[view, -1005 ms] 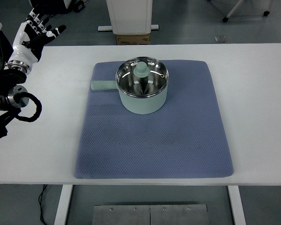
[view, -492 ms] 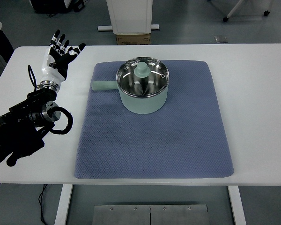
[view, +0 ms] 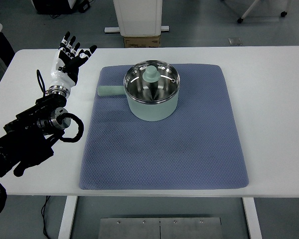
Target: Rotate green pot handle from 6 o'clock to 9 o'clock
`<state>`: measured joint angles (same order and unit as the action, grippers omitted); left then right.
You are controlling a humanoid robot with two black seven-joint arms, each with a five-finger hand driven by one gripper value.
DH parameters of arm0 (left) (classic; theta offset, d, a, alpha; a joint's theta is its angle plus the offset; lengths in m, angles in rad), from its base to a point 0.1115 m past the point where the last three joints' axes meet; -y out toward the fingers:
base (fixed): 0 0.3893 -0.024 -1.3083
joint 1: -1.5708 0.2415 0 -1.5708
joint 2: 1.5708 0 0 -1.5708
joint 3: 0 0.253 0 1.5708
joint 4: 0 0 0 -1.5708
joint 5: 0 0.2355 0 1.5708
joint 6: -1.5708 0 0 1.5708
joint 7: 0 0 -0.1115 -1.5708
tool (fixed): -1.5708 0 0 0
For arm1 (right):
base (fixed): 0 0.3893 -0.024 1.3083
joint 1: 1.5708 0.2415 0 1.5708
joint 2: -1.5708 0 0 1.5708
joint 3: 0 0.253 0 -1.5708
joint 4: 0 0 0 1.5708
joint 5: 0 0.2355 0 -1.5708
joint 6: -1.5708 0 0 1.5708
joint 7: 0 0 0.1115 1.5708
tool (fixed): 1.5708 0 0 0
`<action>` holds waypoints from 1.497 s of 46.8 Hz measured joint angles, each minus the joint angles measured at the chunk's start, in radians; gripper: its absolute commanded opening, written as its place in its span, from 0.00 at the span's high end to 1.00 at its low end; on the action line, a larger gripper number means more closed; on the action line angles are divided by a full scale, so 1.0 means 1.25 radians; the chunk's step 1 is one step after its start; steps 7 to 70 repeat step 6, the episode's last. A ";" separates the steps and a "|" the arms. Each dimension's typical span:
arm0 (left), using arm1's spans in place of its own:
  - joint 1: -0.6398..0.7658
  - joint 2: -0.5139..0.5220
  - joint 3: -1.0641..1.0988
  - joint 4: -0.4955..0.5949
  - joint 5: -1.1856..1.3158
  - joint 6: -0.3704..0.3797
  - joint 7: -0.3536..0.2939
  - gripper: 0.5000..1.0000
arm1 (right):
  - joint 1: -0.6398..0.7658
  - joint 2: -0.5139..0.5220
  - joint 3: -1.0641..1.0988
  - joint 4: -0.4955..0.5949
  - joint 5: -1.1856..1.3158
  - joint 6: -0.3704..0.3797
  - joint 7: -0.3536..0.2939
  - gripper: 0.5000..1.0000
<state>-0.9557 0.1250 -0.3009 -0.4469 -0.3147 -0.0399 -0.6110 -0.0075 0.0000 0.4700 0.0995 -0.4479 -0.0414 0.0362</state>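
Top view | left robot hand (view: 70,59) shifted slightly toward green pot (view: 152,97), fingers spread (nothing held) | handle (view: 109,91) unmoved, at 9 o'clock

A white desk (view: 274,99) carries a blue mat (view: 164,149), lying flat on the middle of its top.

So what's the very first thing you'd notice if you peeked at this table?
Probably the pale green pot with its shiny steel inside, sitting near the back of a big blue mat, its handle sticking out to the left. Next, the robot's black-and-white left hand, fingers spread wide over the white table, left of the pot and touching nothing.
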 measured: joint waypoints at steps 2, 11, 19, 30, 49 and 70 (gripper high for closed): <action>0.000 -0.005 -0.004 0.004 0.000 -0.002 0.000 0.00 | 0.000 0.000 0.000 0.000 0.000 0.000 0.000 0.00; 0.000 -0.014 -0.008 0.009 0.001 -0.006 0.000 0.00 | 0.000 0.000 0.000 0.000 0.000 0.000 0.000 0.00; 0.000 -0.014 -0.008 0.009 0.001 -0.006 0.000 0.00 | 0.000 0.000 0.000 0.000 0.000 0.000 0.000 0.00; 0.000 -0.014 -0.008 0.009 0.001 -0.006 0.000 0.00 | 0.000 0.000 0.000 0.000 0.000 0.000 0.000 0.00; 0.000 -0.014 -0.008 0.009 0.001 -0.006 0.000 0.00 | 0.000 0.000 0.000 0.000 0.000 0.000 0.000 0.00; 0.000 -0.014 -0.008 0.009 0.001 -0.006 0.000 0.00 | 0.000 0.000 0.000 0.000 0.000 0.000 0.000 0.00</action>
